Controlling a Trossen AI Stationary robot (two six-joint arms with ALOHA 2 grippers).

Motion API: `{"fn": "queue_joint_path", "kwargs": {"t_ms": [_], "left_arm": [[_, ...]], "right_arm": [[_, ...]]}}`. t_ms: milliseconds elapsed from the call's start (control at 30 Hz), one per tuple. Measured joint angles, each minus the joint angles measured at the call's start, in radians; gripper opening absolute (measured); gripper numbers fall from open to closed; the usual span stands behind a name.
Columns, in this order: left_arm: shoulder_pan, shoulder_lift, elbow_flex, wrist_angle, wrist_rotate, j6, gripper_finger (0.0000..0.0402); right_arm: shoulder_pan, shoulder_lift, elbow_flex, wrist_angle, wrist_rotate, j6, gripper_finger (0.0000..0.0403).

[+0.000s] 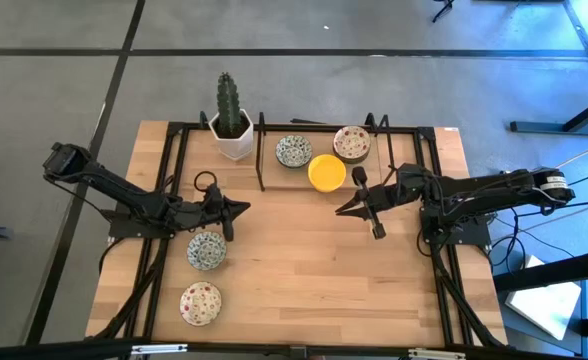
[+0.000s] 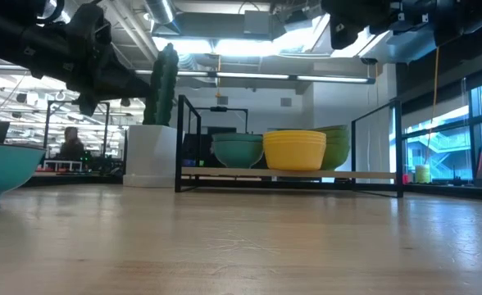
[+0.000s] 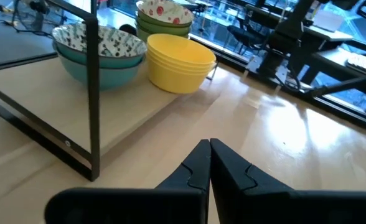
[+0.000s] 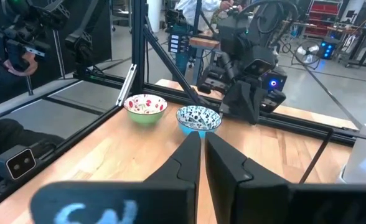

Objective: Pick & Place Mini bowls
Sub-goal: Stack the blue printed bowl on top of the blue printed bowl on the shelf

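Mini bowls sit in two groups on the desk (image 1: 304,270). Nearest the front edge, on the left side, a red-speckled bowl (image 1: 200,303) lies alone, with a blue-green patterned bowl (image 1: 206,250) just behind it; the two are close but apart. Mid-desk, both arms hover with nothing in hand: the left gripper (image 1: 242,209) has its fingers pressed together, well above the desk, behind and to the right of the patterned bowl, and the right gripper (image 1: 342,209) has its fingers nearly touching, with only a thin slit between them, pointing toward the centre. Farther back, on the low rack (image 1: 262,160), stand a blue-green patterned stack (image 1: 294,151), a yellow stack (image 1: 326,172) and a speckled stack (image 1: 351,142), set close together. A cactus pot (image 1: 232,125) stands at the rack's left end. Judging by this layout, two bowls appear moved out to the front left and the stacks on the rack are still to be worked through, so the job looks early, with most bowls left
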Motion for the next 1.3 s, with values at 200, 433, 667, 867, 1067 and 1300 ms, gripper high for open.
{"fn": "queue_joint_path", "kwargs": {"t_ms": [200, 433, 667, 867, 1067, 1300], "left_arm": [[-0.030, 0.000, 0.000, -0.001, -0.079, 0.006, 0.0004], [-0.049, 0.000, 0.000, -0.001, -0.098, 0.006, 0.0004], [-0.049, 0.006, 0.000, 0.000, -0.098, 0.078, 0.0004], [-0.052, 0.038, 0.009, 0.017, 0.082, 0.004, 0.0004], [-0.141, 0.104, 0.066, 0.026, 0.118, 0.033, 0.0004], [-0.158, 0.168, 0.183, -0.014, 0.172, 0.109, 0.0004]], "right_arm": [[0.000, 0.000, 0.000, 0.000, 0.000, -0.003, 0.0025], [0.000, 0.000, 0.000, 0.000, 0.000, -0.006, 0.0026], [0.000, 0.000, 0.000, -0.004, 0.000, -0.021, 0.0026], [0.000, 0.000, 0.000, 0.024, 0.000, -0.044, 0.0026], [0.001, 0.000, 0.000, 0.020, -0.061, -0.015, 0.0026], [0.000, 0.000, 0.000, 0.014, -0.072, 0.001, 0.0026]]}}
